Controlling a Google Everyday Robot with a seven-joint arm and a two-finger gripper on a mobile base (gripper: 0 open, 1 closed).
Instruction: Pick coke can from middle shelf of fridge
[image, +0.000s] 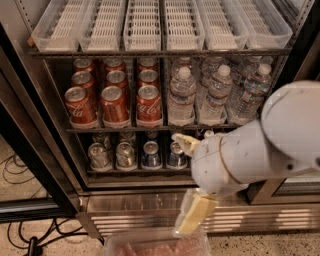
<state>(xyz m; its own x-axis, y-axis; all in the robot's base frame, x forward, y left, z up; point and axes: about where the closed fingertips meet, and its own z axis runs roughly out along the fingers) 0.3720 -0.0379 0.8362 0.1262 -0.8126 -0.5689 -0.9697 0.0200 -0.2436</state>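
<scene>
The two cream fingers (193, 217) stand wide apart with nothing between them. One points up and left, its tip in front of the cans on the lower shelf (135, 171). The other hangs down over the steel base panel (125, 220). The gripper (178, 184) is thus spread and empty, low and right of centre before the fridge (60, 165). It is below the middle shelf (120, 130) and, as far as this angle shows, touches no can. Behind it the thick white arm (260, 150) runs off to the right and covers the right part of the lower shelf.

The coke can (149, 104) stands upright at the front of the third lane from the left on the middle shelf, up and left of the upper finger and apart from it. Two more lanes of red cans (114, 105) fill the shelf to its left, each several deep. Just to its right stand water bottles (182, 97) in three lanes.

On the lower shelf are two grey cans (100, 155) and, to their right, two blue cans (150, 155). Above the middle shelf lies a row of white trays (142, 25). At the bottom edge a clear tub (150, 245) sits under the lower finger. Cables (15, 172) lie on the floor at left.
</scene>
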